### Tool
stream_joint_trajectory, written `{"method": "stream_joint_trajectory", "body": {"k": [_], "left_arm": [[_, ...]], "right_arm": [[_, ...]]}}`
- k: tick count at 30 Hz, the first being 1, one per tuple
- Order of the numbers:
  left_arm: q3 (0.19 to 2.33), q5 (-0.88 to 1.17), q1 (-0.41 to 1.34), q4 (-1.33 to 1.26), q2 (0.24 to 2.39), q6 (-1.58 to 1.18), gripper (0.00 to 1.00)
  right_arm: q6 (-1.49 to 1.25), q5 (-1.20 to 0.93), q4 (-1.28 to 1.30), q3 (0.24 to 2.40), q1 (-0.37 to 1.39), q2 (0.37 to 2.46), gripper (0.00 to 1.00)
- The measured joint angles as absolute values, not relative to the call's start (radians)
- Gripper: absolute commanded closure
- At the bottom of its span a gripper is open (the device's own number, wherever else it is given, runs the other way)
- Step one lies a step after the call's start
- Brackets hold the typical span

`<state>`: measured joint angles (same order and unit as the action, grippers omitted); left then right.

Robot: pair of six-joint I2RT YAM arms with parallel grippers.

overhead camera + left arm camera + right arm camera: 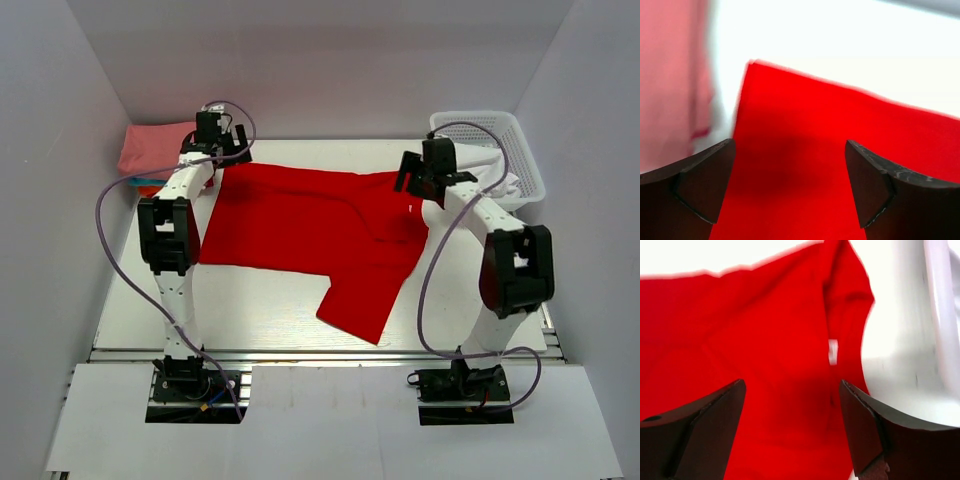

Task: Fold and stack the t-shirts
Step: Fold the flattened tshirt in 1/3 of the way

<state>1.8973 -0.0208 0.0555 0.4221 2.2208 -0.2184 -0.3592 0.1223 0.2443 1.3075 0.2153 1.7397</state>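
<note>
A bright red t-shirt (305,225) lies spread across the table, one sleeve pointing to the near edge. Its small white neck label (833,351) shows in the right wrist view. My left gripper (215,165) is open just above the shirt's far left corner (805,150). My right gripper (415,190) is open above the shirt's far right end (790,385), near the neck. A folded pink shirt (155,148) lies at the far left, on a teal one and an orange-red one (148,187) whose edges peek out. The pink cloth (670,80) also shows in the left wrist view.
A white plastic basket (495,150) with white cloth in it stands at the far right corner; its wall (940,315) shows in the right wrist view. White walls enclose the table on three sides. Bare white table (240,305) lies near the front.
</note>
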Motion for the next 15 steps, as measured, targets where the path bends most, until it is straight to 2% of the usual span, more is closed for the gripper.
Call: {"method": "stream_joint_trajectory", "body": {"k": [4, 10, 14, 15], "left_arm": [[2.022, 0.062, 0.059, 0.384, 2.305, -0.219, 0.0], [2.054, 0.11, 0.061, 0.347, 2.411, -0.221, 0.0], [2.033, 0.116, 0.061, 0.325, 2.46, -0.233, 0.0], [2.032, 0.114, 0.061, 0.316, 2.469, -0.235, 0.0]], "right_arm": [[-0.355, 0.149, 0.232, 1.431, 0.217, 1.874, 0.27], [-0.352, 0.156, 0.234, 1.511, 0.217, 2.04, 0.27], [-0.355, 0.178, 0.229, 1.564, 0.217, 2.127, 0.35], [-0.355, 0.183, 0.226, 1.579, 0.216, 2.146, 0.41]]}}
